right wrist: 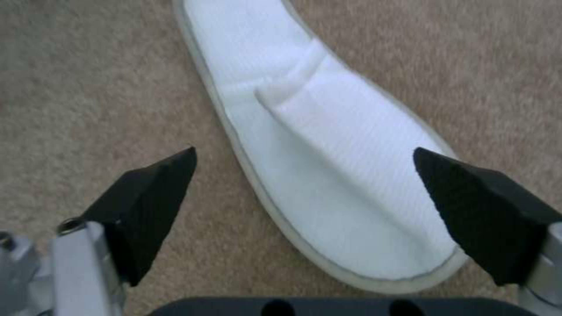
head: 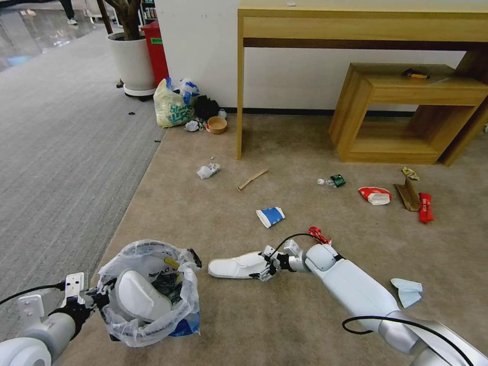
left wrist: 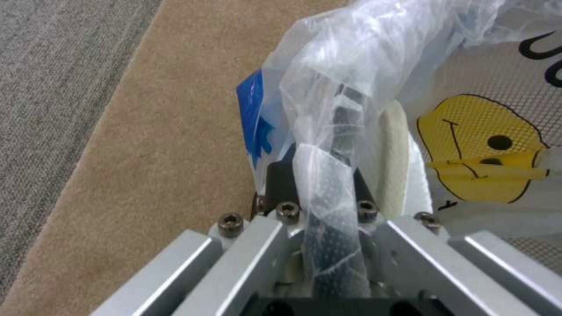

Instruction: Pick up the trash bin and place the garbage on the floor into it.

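We see the white slipper (head: 236, 266) flat on the beige carpet (head: 284, 315), at about three o'clock from the trash bin (head: 147, 295), which hangs low at our left with another slipper (head: 140, 300) already inside. The right gripper (head: 265, 265) sits at the slipper's near end with its black pads (right wrist: 149, 202) spread wide — one off each edge, nothing clamped. The left gripper (head: 96, 297) is clamped on the bin's rim through the crinkly liner bag (left wrist: 351, 87). Our worry: the slipper is thin and floppy, so closing across its width may fold it or scrape carpet — and it could then droop and miss the bin.
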Robot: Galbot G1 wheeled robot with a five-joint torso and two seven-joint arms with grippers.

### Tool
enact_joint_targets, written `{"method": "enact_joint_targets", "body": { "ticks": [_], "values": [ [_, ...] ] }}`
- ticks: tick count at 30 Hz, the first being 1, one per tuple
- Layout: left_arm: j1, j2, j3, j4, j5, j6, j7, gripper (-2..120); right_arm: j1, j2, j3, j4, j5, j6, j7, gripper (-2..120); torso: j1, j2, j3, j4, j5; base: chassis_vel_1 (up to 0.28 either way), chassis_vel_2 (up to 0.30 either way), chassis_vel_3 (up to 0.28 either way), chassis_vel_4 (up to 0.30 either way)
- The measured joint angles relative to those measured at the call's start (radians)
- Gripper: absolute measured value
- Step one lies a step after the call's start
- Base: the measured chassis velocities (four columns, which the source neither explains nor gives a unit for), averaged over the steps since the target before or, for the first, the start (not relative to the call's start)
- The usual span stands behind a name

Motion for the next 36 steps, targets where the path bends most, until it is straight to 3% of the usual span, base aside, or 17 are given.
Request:
{"method": "enact_joint_targets", "body": {
  "ticks": [9,16,31,34,36],
  "values": [
    [0.009,0.001,0.003,-0.005,-0.002,0.0,-0.003,0,0.027,0.056,0.008,-0.099,-0.024,0.04,-0.001,84,0.0,0.0,0.0,0.0001,0.0,0.0,0.0,0.0,0.0],
    [0.008,0.0,0.003,-0.006,-0.005,0.0,-0.003,0,0.045,0.098,0.012,-0.157,-0.049,0.051,0.003,69,0.0,0.0,0.0,0.0002,0.0,0.0,0.0,0.0,0.0],
    [0.003,0.006,-0.001,-0.002,-0.017,0.0,-0.005,0,0.06,0.135,0.034,-0.222,-0.093,0.057,-0.004,65,0.0,0.0,0.0,0.0002,0.0,0.0,0.0,0.0,0.0],
    [0.003,0.006,0.0,-0.001,-0.017,0.0,-0.005,0,0.06,0.136,0.036,-0.223,-0.094,0.058,-0.002,59,0.0,0.0,0.0,0.0001,0.0,0.0,0.0,0.0,0.0],
    [0.003,0.005,0.002,-0.001,-0.017,0.0,-0.005,0,0.06,0.138,0.039,-0.227,-0.096,0.059,0.001,45,0.0,0.0,0.0,0.0001,0.0,0.0,0.0,0.0,0.0]
  ]
}}
